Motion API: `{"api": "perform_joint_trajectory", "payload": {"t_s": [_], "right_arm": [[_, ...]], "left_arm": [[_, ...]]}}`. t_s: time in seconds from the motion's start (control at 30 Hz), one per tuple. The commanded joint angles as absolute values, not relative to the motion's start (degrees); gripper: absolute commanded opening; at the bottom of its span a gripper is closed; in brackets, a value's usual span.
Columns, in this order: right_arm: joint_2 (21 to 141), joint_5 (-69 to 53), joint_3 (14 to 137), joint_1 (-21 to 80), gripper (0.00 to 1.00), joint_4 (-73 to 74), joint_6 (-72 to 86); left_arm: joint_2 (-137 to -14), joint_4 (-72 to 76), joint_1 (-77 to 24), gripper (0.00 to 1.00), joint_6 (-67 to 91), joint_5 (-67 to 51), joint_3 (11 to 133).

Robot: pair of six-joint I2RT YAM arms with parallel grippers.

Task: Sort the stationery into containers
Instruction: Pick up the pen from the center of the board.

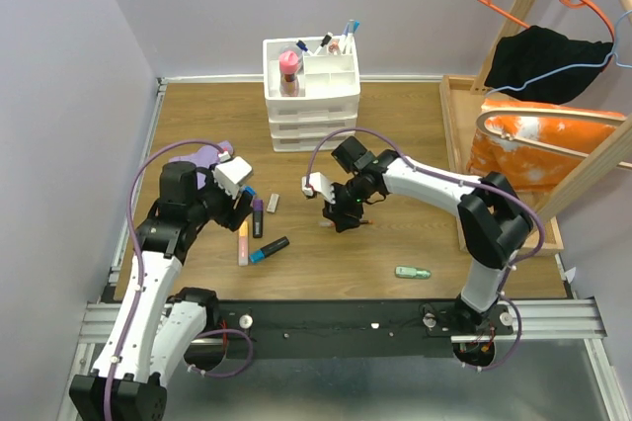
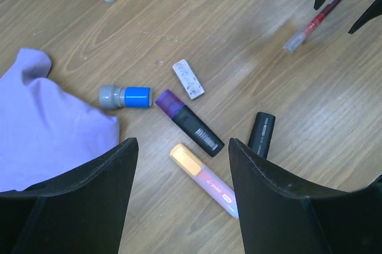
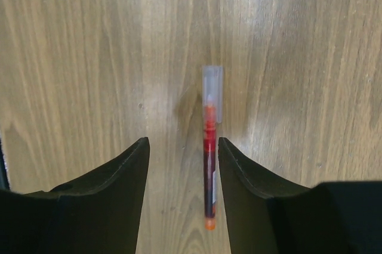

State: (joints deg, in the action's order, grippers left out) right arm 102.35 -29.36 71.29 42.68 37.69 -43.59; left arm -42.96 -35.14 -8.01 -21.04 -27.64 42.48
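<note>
My left gripper (image 2: 181,146) hangs open over a cluster of stationery: an orange-capped pink highlighter (image 2: 203,177) lies between its fingers, untouched, with a purple-capped black marker (image 2: 190,122), a black marker (image 2: 261,135), a blue-and-grey cap piece (image 2: 125,96) and a white eraser (image 2: 188,79) around it. My right gripper (image 3: 182,142) is open low over the table. A red pen (image 3: 209,158) with a clear cap lies between its fingers, close to the right finger (image 3: 239,170). The white drawer organiser (image 1: 311,95) stands at the back with several pens in its top compartments.
A purple cloth (image 2: 48,123) lies left of the cluster. A small green item (image 1: 413,272) rests near the front edge, right of centre. A wooden tray-frame (image 1: 456,134) with an orange bag, dark cloth and hangers stands at the right.
</note>
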Motion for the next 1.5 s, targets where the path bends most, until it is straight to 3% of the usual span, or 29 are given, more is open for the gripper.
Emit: {"api": "perform_joint_trajectory", "payload": {"t_s": [0.0,0.57,0.67,0.8,0.97,1.17,1.33,1.4,1.47], "right_arm": [[107.2,-28.1,75.8,43.5,0.55,38.9,-45.1],[113.2,-16.3,73.6,47.5,0.44,31.3,-43.8],[114.0,-14.7,72.2,48.8,0.38,30.2,-42.8],[114.9,-17.3,75.3,49.2,0.13,36.1,-41.9],[107.3,-26.4,92.3,49.1,0.01,44.1,-40.2],[108.9,-32.8,127.1,46.4,0.01,52.3,-32.8],[110.1,-38.7,134.8,39.0,0.01,37.8,-17.8],[106.1,-39.8,129.0,34.4,0.01,18.6,-7.8],[100.6,-37.1,113.8,31.7,0.01,1.5,-3.6]], "left_arm": [[-41.0,-36.6,-4.7,0.71,-19.2,-27.0,42.6],[-40.8,-33.8,-1.6,0.72,-16.6,-27.6,41.9],[-41.0,-33.4,-1.3,0.72,-16.5,-27.7,41.8],[-41.3,-33.4,-1.2,0.72,-16.4,-27.9,41.9],[-42.4,-33.5,-1.2,0.72,-17.6,-28.3,43.2],[-44.9,-30.2,-1.2,0.72,-16.4,-29.1,44.5],[-46.0,-28.6,-1.2,0.72,-15.4,-29.7,44.3],[-46.1,-28.8,-1.2,0.72,-15.2,-29.8,44.4],[-46.1,-28.9,-1.2,0.72,-15.3,-29.6,44.4]]}}
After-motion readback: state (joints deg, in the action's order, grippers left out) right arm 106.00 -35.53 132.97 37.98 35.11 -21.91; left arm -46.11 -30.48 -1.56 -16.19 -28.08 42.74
